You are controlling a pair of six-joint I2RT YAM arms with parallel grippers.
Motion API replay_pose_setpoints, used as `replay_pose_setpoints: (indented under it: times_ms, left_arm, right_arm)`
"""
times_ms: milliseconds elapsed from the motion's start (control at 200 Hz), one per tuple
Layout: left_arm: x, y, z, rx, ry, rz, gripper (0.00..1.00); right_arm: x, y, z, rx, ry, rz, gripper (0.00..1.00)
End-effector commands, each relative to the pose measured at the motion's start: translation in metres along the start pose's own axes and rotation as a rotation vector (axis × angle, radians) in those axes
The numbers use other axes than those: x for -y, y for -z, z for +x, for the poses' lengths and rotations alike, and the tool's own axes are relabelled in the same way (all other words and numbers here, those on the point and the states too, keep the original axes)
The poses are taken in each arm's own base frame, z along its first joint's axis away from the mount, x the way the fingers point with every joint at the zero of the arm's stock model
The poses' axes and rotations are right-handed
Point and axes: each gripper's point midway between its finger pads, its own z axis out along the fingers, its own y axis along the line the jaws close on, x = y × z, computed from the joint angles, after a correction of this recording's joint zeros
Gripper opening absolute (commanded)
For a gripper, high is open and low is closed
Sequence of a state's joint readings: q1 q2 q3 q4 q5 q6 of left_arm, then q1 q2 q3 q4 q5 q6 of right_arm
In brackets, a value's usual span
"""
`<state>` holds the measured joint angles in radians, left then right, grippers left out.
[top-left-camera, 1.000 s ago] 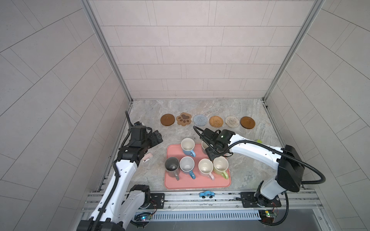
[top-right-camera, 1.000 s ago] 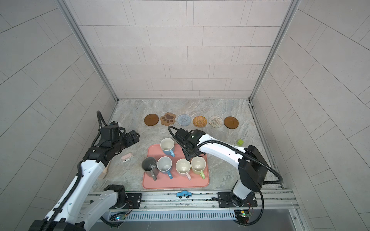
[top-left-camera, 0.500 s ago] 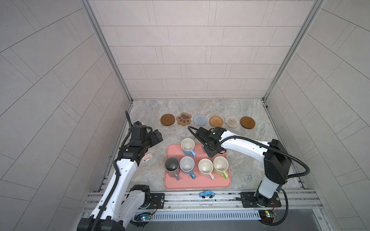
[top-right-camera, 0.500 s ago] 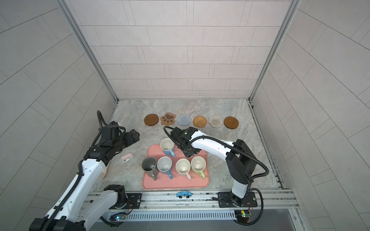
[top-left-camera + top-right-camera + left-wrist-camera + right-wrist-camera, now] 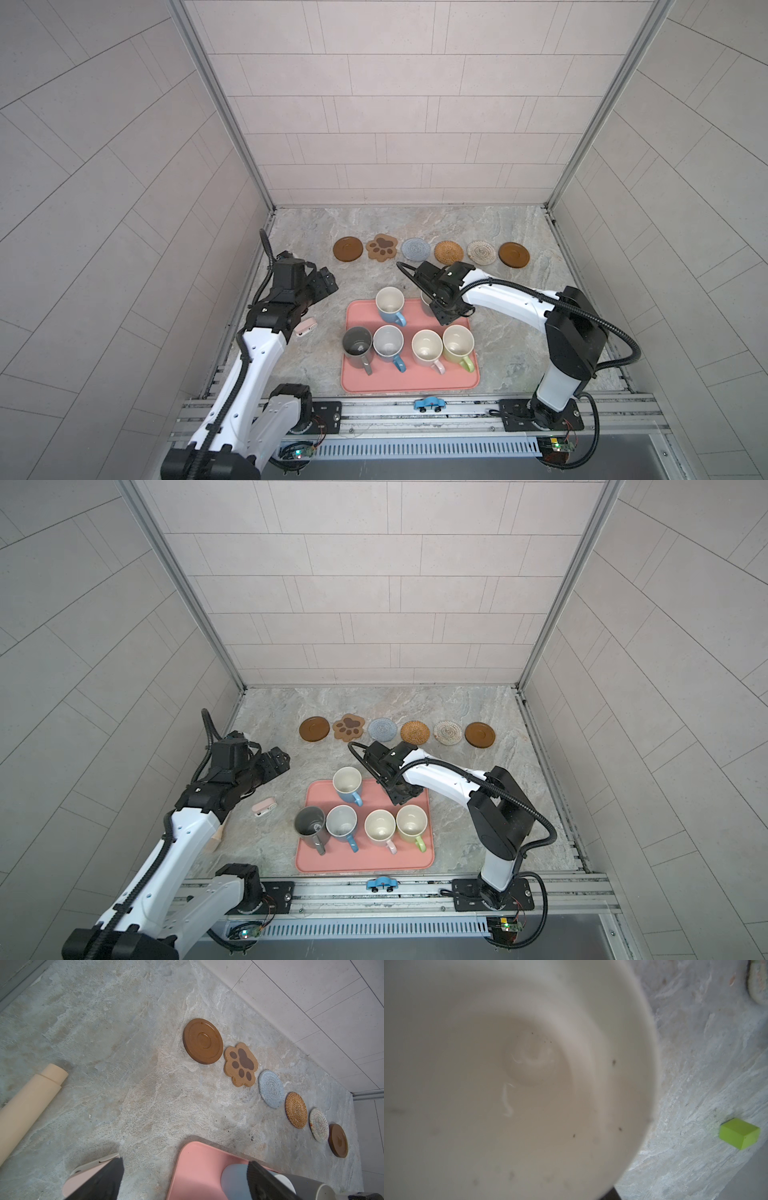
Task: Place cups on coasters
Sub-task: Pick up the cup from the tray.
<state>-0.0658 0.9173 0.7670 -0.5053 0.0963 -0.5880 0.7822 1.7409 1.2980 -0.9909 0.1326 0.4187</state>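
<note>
Cups (image 5: 427, 348) all stand on the pink tray (image 5: 411, 380), coasters (image 5: 449, 252) bare on the table (image 5: 374, 224) behind. My right fingers (image 5: 446, 309) have swung over the back mug (image 5: 529, 1074) and kept narrowing; whether they grip its rim yet I cannot tell. My left fingers (image 5: 104, 1180) hang wide beside the tray. First lift seems close.

Left gripper (image 5: 327, 283) wide, right gripper (image 5: 441, 305) downturned

Salmon-pink tray (image 5: 409, 380), grey-veined marble worktop (image 5: 511, 332)
Dark grey mug (image 5: 356, 347), blue mug (image 5: 390, 305), pale pink mug (image 5: 426, 349), light green mug (image 5: 458, 345); tan coaster (image 5: 381, 247) with brown paw print.
</note>
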Motion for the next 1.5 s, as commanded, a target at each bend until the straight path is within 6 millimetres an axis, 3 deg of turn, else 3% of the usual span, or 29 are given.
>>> replay_pose_setpoints:
  times_ms: [0, 635, 1496]
  left_arm:
    - [-0.001, 0.001, -0.005, 0.028, 0.002, -0.008, 1.00]
    - [-0.002, 0.006, -0.004, 0.041, 0.006, -0.002, 1.00]
    - [-0.003, 0.008, -0.003, 0.050, 0.007, 0.000, 1.00]
  right_arm:
    - [0.001, 0.003, -0.005, 0.028, 0.019, -0.011, 0.30]
    - [-0.008, -0.002, -0.010, 0.065, 0.026, -0.059, 0.09]
    - [0.010, 0.049, -0.036, 0.228, -0.074, -0.114, 0.00]
